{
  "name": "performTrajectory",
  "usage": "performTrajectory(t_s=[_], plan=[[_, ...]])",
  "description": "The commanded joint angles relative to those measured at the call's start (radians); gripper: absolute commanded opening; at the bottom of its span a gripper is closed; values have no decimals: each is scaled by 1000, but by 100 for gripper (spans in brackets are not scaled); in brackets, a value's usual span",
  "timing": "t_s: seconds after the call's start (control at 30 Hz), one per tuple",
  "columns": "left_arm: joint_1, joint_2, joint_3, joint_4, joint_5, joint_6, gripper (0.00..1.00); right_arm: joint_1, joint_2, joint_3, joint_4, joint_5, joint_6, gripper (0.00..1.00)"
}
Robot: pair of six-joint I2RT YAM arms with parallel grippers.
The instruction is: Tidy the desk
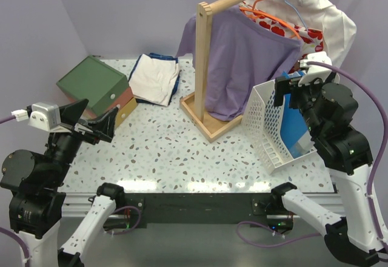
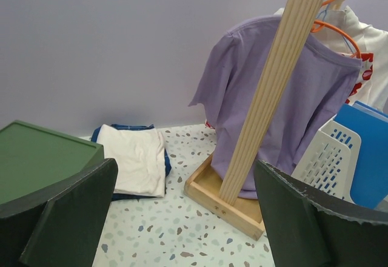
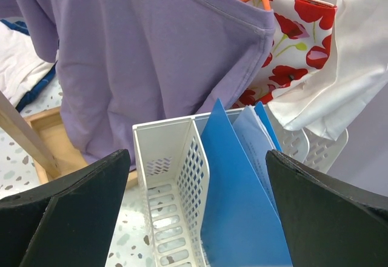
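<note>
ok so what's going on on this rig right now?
Nothing is held. The left fingers are open over the near left of the desk, pointing toward the green box and the folded clothes. The right fingers are open above the basket holding the folders, beside the rack with its shirt.
</note>
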Motion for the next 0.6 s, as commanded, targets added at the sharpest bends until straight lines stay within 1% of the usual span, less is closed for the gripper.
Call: performTrajectory(t_s=[0.0,0.57], plan=[[5,-4,6,-12,-4,8,100,-10,-2,32,32,12,-6,99],[5,1,-5,2,1,8,100,-27,-1,13,46,26,-43,99]])
